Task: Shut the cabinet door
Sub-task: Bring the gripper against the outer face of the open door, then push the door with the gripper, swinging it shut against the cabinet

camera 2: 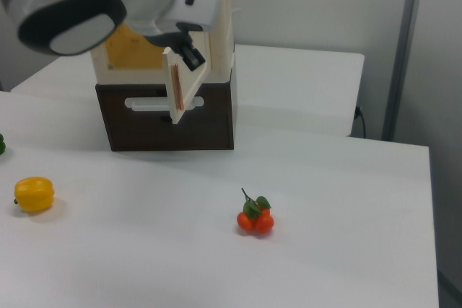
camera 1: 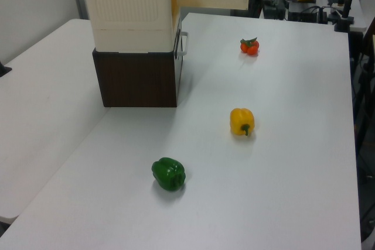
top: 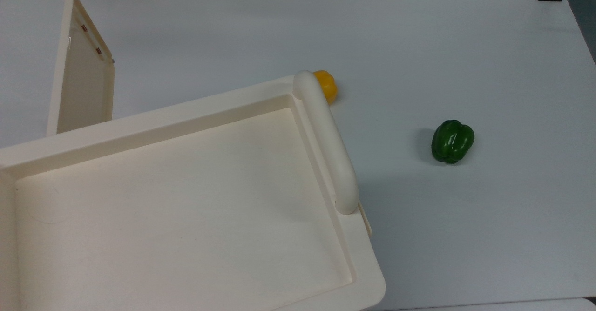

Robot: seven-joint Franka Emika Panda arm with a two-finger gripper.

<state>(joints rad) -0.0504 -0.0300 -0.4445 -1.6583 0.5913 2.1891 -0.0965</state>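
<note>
At the right view's upper left, the gripper (camera 2: 189,54) sat behind the open cabinet door (camera 2: 180,86), probably to push; its finger spread was unclear.

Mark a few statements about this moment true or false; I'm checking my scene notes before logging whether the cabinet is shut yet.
1. The cabinet door stands open, swung away from the cabinet. True.
2. The green pepper lies inside the cabinet. False: it lies on the white table, out in the open.
3. In the left view, the yellow pepper lies between the green pepper and the small orange fruit. True.
4. The cabinet sits directly on the table. False: it rests on a dark brown box.
5. The robot arm is beside the door in the right view. True.
</note>
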